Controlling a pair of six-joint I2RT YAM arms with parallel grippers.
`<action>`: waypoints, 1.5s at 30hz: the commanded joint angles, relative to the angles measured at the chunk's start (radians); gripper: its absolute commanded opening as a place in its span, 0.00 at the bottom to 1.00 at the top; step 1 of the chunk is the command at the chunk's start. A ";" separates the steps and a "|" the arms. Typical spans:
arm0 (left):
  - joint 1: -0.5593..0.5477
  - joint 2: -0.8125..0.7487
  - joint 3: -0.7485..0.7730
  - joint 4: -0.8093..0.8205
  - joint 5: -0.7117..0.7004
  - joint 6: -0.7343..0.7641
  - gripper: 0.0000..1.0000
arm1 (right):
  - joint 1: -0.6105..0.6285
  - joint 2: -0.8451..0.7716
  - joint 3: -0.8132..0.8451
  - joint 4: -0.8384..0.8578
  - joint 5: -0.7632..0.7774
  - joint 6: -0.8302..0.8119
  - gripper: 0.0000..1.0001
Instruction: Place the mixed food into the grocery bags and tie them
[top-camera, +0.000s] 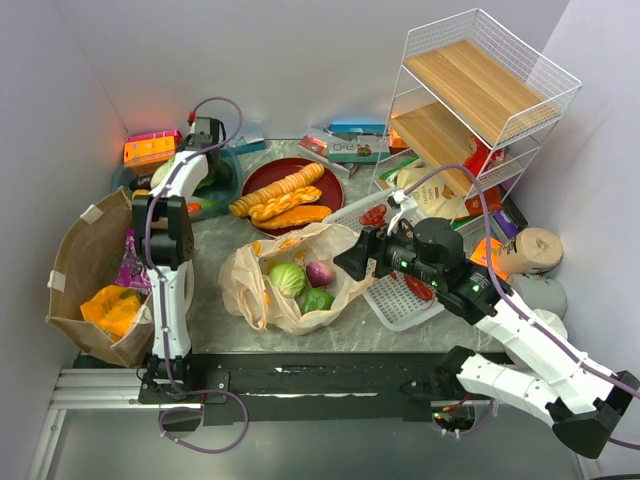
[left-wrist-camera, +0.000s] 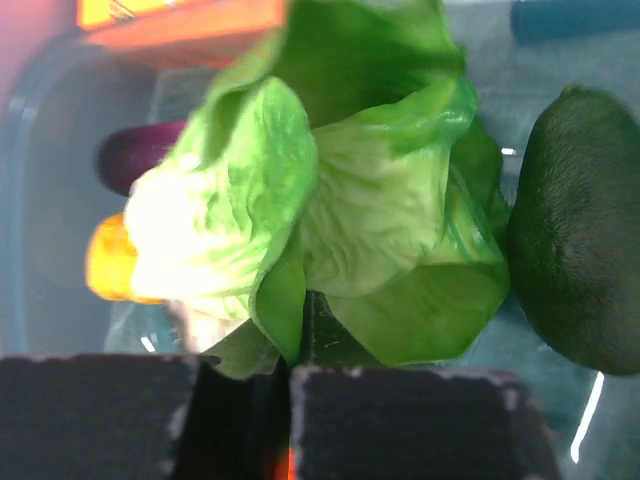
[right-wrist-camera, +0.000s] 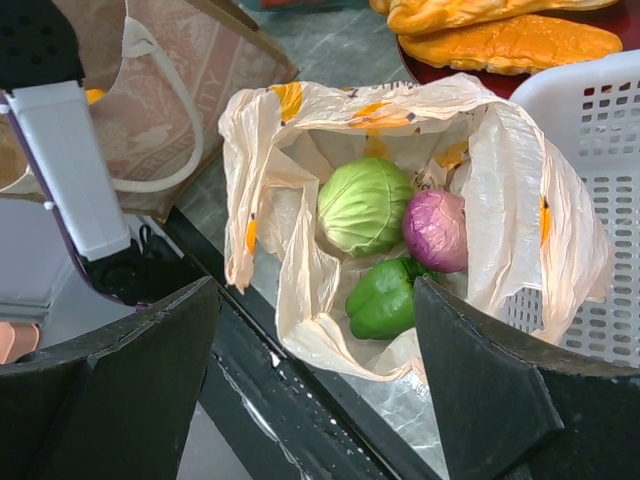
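Meeting white walls (top-camera: 300, 60), grey marbled tabletop (top-camera: 208, 300) under plastic bag (top-camera: 242, 282).

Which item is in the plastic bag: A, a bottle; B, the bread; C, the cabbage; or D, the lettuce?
C: the cabbage lies inside the open plastic bag, next to a green pepper.

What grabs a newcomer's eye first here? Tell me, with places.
The open tan plastic bag in the middle, holding a pale-green cabbage, a purple round vegetable and a green pepper, with the right gripper open above it. At the back left, the left gripper is shut on a leafy lettuce. Nearer, a brown paper bag holds orange and purple packets.
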 joint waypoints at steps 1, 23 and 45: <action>-0.013 -0.179 0.041 0.041 -0.009 0.000 0.01 | -0.006 -0.002 0.016 0.024 0.017 -0.004 0.85; -0.134 -0.782 -0.071 0.018 0.735 -0.268 0.01 | -0.003 0.123 0.065 0.356 -0.118 -0.378 0.99; -0.341 -1.083 -0.617 0.342 1.390 -0.709 0.01 | 0.041 0.305 0.116 0.671 0.085 -0.639 0.99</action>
